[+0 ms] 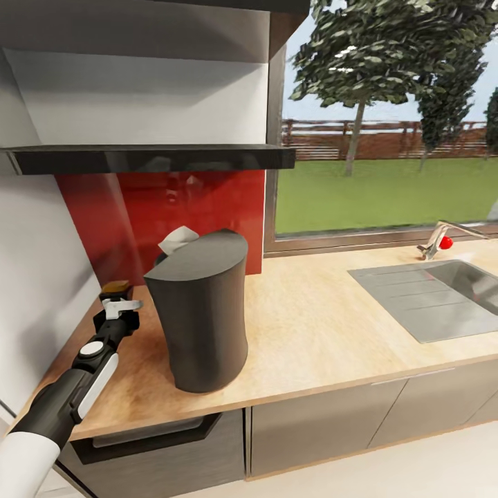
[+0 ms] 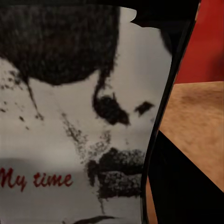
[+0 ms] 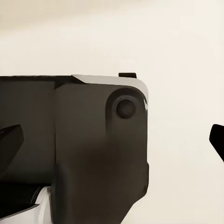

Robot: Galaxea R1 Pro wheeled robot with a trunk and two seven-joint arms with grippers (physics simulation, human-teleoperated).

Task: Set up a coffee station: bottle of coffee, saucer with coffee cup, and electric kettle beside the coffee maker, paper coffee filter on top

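1. Now your left gripper [image 1: 119, 299] sits closed around the bottle of coffee [image 2: 79, 140], low over the surface [image 1: 325, 332] beside the coffee maker [image 1: 200, 311]
2. Up close, its white label reads "My time" in red
3. Behind the coffee maker, the paper coffee filter [image 1: 178, 240] pokes up
4. Your right gripper's opening can't be told

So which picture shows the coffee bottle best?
The left wrist view: the bottle of coffee sits close, its white label reading "My time". In the head view only its tan cap peeks above the left tool.
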